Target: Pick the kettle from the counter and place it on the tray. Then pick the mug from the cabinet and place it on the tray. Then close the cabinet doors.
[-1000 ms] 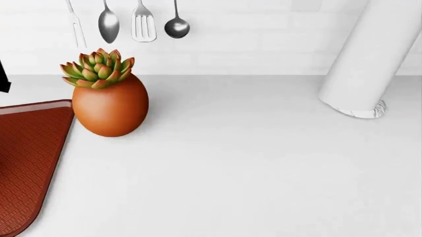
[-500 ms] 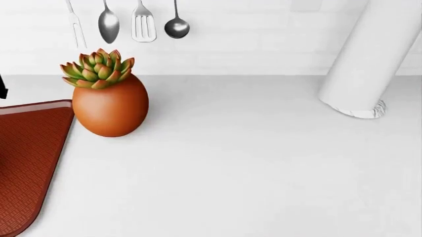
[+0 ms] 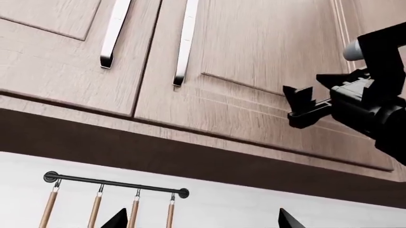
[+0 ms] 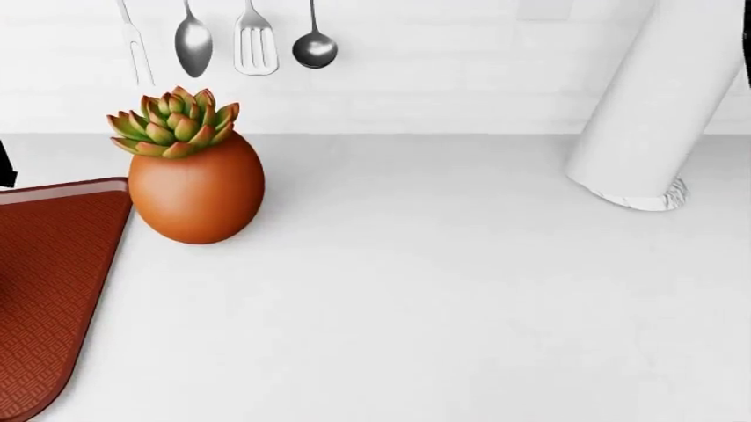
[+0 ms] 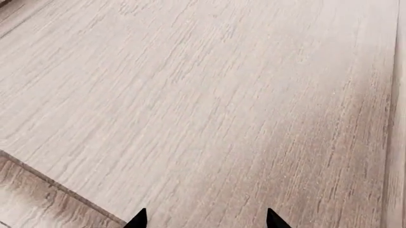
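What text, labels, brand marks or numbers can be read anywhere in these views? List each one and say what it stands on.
None: no view shows any readable text.
The cabinet doors and their handles are bare.
The orange plant pot, the hanging utensils, the tray and the counter carry no label or number.
The right wrist view shows only plain wood grain.

The paper towel roll (image 4: 657,105) in the head view is a fat, smooth white tube with a silvery ring at its lower end. From the left wrist cam, the other arm's gripper (image 3: 304,107) is all matte black and blocky, angular fingers, with a pale grey rounded bit behind it. Both wrist cams catch pointy black fingertips (image 5: 138,219)
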You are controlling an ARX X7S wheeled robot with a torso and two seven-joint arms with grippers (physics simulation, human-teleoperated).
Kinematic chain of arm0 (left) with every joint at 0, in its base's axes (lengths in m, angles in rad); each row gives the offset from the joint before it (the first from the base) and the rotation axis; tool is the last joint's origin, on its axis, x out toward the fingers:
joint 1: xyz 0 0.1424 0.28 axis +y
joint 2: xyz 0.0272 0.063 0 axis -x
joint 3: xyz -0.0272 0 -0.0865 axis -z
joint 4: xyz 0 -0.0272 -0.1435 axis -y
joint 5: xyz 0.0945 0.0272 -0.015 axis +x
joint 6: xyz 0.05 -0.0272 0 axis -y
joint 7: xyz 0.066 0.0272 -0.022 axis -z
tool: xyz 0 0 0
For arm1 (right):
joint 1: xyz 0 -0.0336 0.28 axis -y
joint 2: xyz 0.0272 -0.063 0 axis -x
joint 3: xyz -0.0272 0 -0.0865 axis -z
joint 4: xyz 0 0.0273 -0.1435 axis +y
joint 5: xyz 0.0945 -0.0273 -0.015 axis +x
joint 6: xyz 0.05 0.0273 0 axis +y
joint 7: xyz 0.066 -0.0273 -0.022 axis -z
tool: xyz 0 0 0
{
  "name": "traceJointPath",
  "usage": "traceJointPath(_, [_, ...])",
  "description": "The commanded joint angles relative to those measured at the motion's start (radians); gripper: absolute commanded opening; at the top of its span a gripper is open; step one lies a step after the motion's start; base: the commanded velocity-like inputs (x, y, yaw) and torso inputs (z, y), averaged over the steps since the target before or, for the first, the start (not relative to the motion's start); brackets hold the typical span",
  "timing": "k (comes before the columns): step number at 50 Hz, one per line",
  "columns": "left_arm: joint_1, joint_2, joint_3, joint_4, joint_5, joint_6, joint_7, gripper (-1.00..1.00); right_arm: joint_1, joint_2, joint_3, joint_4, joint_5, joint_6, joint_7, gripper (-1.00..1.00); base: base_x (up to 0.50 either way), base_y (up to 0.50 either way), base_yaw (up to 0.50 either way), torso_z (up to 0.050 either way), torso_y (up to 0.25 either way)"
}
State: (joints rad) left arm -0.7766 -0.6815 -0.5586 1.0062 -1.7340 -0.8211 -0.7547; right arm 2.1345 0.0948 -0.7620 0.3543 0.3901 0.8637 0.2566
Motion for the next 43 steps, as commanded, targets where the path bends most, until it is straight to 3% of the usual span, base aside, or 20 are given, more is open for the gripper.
traceJointPath(1, [0.032, 0.017, -0.024, -0.001, 0.019, -0.010, 0.026, 1.00, -0.056, -0.016, -0.031, 0.207, 0.169, -0.024, -0.054, 1.00, 0.02, 0.00, 0.01, 0.000, 0.000])
traceJointPath(21, [-0.031, -0.017, 0.008, 0.003, -0.040, 0.007, -0.039, 1.00, 0.070, 0.056, 0.144, -0.062, 0.324, 0.148, 0.024, 1.00, 0.00, 0.00, 0.00, 0.000, 0.000])
traceJointPath(43, [-0.060, -0.004, 0.045, 0.004, -0.036, -0.005, -0.055, 1.00, 0.031, 0.147, 0.290, -0.321, 0.470, 0.291, 0.132, 1.00, 0.00, 0.00, 0.00, 0.000, 0.000])
